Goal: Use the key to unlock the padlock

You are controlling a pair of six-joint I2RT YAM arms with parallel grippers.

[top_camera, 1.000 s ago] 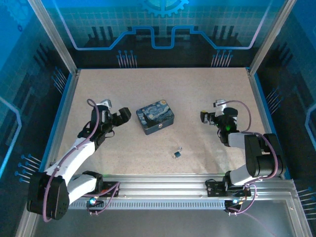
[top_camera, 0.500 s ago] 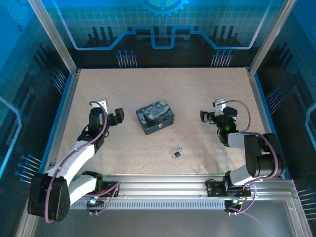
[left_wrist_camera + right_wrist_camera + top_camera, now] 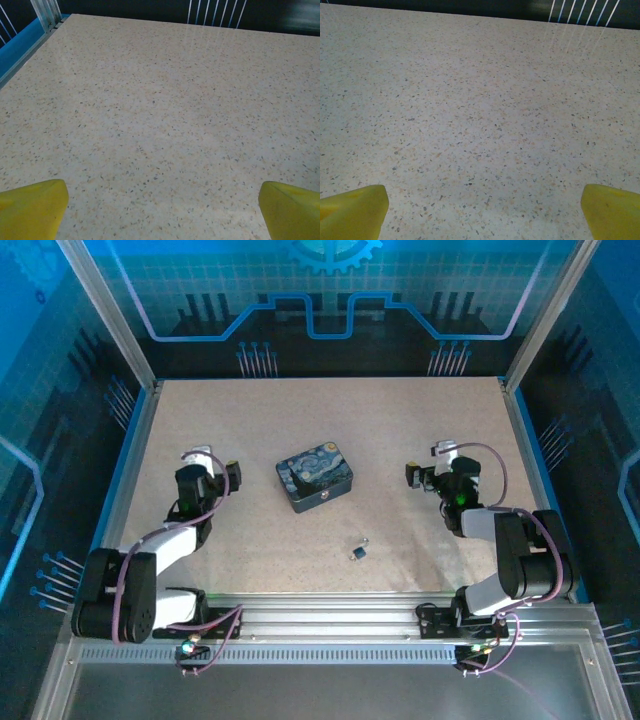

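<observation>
The tiny blue-and-silver padlock [image 3: 356, 554] lies on the speckled table near the front, in the middle. A small grey sliver, the key [image 3: 365, 541], rests just beyond it; whether the two touch I cannot tell. My left gripper [image 3: 212, 467] is open at the left, well away from both, and its yellow fingertips [image 3: 32, 207] frame bare tabletop. My right gripper [image 3: 428, 466] is open at the right, also apart from the lock. The right wrist view has bare table between its yellow fingertips [image 3: 352, 212].
A dark-blue tin box [image 3: 314, 478] with a swirling night-sky picture sits between the two grippers, behind the padlock. Blue rails [image 3: 123, 475] run along the table's sides, and a metal rail [image 3: 330, 608] carries the arm bases at the front.
My left arm has drawn back from the tin toward the left and folded in. The right arm, padlock, key and tin have not moved.
</observation>
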